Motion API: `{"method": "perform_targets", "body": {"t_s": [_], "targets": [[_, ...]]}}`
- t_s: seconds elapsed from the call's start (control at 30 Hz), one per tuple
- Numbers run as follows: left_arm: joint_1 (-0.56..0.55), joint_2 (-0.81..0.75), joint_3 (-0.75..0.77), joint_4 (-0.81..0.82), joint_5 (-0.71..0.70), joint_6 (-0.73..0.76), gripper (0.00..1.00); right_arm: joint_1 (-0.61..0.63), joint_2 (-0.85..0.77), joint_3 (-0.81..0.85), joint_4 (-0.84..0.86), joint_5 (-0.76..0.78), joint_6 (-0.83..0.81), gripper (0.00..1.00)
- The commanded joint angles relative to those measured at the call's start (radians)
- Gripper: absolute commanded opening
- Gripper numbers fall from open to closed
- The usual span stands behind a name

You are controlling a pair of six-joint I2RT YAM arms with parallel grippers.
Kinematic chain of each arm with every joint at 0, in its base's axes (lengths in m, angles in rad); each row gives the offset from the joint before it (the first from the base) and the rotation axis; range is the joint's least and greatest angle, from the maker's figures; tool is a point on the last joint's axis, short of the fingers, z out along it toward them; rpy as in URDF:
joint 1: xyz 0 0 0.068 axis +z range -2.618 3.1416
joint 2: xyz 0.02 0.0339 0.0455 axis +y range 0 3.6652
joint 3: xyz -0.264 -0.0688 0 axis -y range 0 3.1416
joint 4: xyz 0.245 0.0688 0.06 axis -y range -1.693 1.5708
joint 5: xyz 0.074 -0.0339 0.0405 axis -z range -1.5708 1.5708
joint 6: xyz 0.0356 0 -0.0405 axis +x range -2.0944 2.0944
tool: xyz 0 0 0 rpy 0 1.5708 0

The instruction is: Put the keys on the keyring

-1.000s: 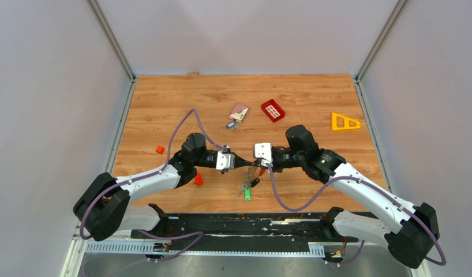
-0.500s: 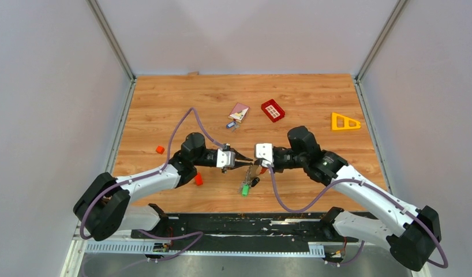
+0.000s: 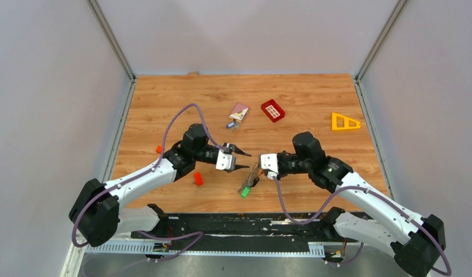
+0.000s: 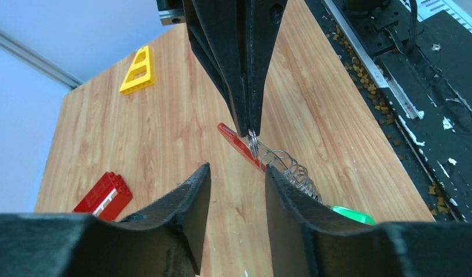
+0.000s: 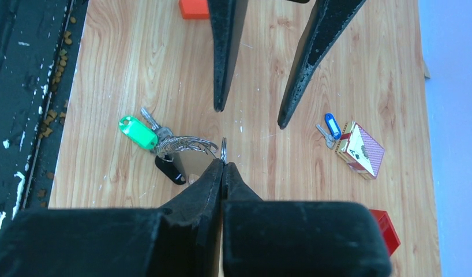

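Observation:
My right gripper [image 3: 259,167] [image 5: 223,164] is shut on the small metal loop of the keyring [image 5: 223,149] [image 4: 253,138], just above the table's middle front. Coiled rings [image 5: 184,144], a green-headed key [image 3: 244,192] [image 5: 138,133] and a black-headed key [image 5: 170,170] hang from the loop above the wood. The keyring's red piece [image 4: 236,144] shows under the loop. Facing it a little to the left, my left gripper [image 3: 236,158] [image 4: 236,168] is open with nothing between its fingers. A blue-headed key [image 3: 229,124] [image 5: 329,128] lies apart, farther back.
A card box [image 3: 239,111] lies next to the blue key. A red gridded tray [image 3: 272,110] sits to the right of it, and a yellow triangle [image 3: 344,122] at the back right. Two small blocks, one orange and one red, lie by the left arm.
The left gripper has opened and let go of the keyring. The right arm has shifted only slightly with the keyring, the keys still hanging from it.

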Motion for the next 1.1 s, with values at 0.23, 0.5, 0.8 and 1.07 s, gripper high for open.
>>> {"method": "perform_targets", "body": {"t_s": [0.23, 0.5, 0.8, 1.07], "targets": [[-0.001, 0.022, 0.054, -0.164, 0.059, 0.140, 0.32, 0.008, -0.126, -0.068, 0.073, 0.001, -0.211, 0.00], [-0.034, 0.026, 0.044, -0.130, 0.017, 0.119, 0.29, 0.010, -0.192, -0.104, 0.080, 0.016, -0.305, 0.00], [-0.063, 0.018, 0.021, 0.007, -0.068, -0.011, 0.29, 0.009, -0.142, -0.063, 0.064, -0.017, -0.205, 0.00], [-0.093, 0.016, 0.031, 0.017, -0.131, -0.034, 0.29, 0.002, -0.013, 0.058, -0.001, -0.062, -0.022, 0.00]]}}
